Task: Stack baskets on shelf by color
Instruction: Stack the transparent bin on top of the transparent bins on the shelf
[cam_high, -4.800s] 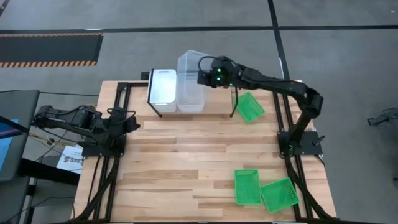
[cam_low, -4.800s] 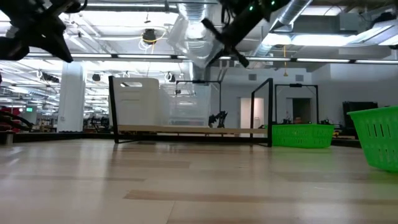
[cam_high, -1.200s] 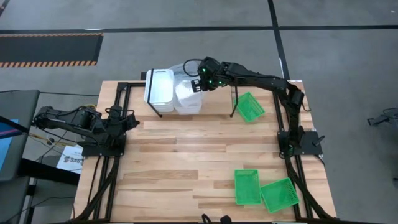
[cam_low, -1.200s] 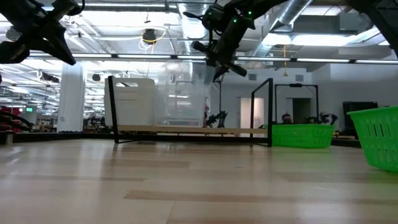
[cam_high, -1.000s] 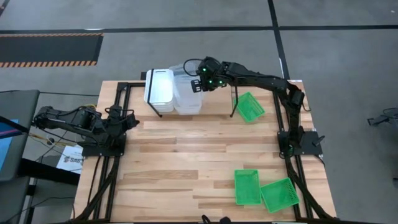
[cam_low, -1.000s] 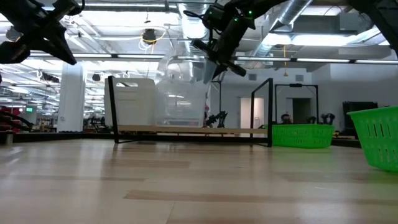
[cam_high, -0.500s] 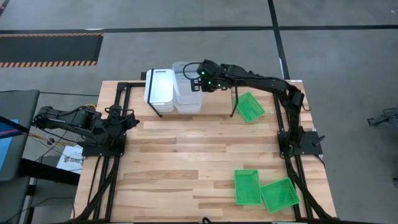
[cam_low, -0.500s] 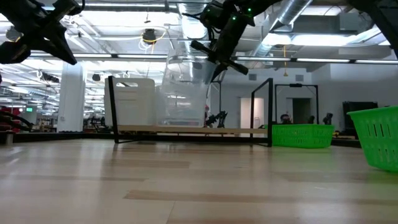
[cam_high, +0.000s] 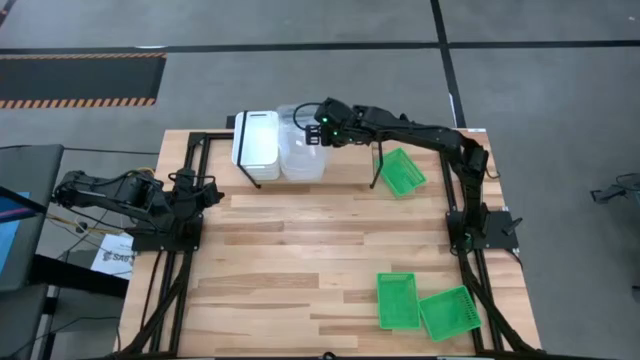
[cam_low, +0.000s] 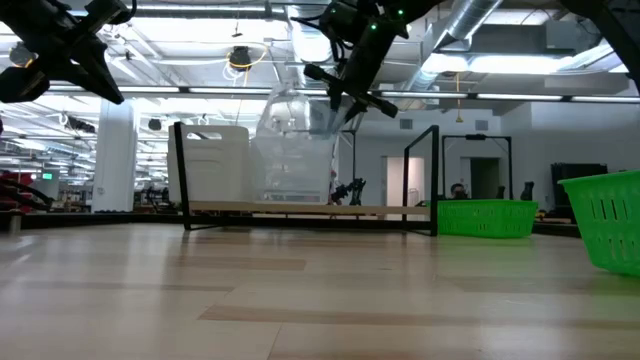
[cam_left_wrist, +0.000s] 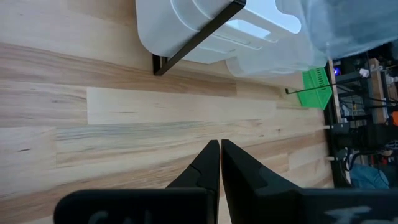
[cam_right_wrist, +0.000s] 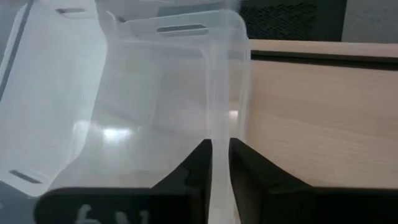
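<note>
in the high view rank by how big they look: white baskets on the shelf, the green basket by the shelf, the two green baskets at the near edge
1. white baskets, largest
2. two green baskets near the edge: alike, unranked
3. green basket by the shelf: looks slightly smaller, but it sits tilted, so unsure

The middle of the wooden table (cam_high: 300, 250) lay bare and open to passage. At the far edge, the shelf (cam_high: 330, 170) was crowded: white baskets (cam_high: 257, 143) and clear baskets (cam_high: 299, 150) stood side by side on its left part, with the right gripper (cam_high: 318, 130) over them. A green basket (cam_high: 402, 171) blocked its right end; two green baskets (cam_high: 425, 303) filled the near right corner
</note>
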